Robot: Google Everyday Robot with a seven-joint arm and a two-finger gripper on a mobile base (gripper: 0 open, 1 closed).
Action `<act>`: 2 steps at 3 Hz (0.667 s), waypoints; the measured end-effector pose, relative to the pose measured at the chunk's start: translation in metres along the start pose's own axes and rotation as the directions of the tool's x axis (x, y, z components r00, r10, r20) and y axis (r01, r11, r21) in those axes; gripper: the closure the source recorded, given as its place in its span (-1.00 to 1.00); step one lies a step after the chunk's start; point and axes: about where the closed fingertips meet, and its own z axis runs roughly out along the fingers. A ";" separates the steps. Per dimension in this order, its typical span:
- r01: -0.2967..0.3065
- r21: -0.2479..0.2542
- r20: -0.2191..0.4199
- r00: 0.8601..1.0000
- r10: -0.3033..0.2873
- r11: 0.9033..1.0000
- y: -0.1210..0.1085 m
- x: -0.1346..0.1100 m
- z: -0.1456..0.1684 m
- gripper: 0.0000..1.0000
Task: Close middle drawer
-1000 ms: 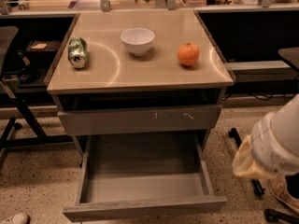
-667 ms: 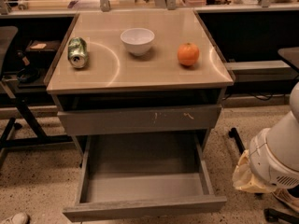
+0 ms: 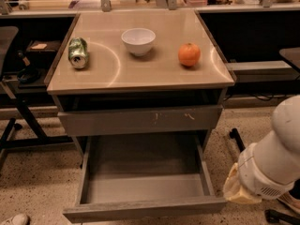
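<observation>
White, rounded arm segments (image 3: 274, 161), tan cuff (image 3: 233, 190); tool in frame.

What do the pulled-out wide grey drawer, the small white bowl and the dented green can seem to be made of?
The pulled-out wide grey drawer: probably painted metal or laminate board, judging by its flat, matte grey panels. The small white bowl: smooth and glossy, so ceramic or plastic. The dented green can: thin metal, crumpled with bright glints. The gripper is in view, wrapped in tan, at the end of the white arm at lower right.
</observation>
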 end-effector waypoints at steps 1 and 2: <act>-0.042 -0.072 0.024 0.999 0.043 0.997 0.002 0.000 0.081 1.00; -0.069 -0.113 0.043 0.996 0.075 0.991 -0.007 0.001 0.162 1.00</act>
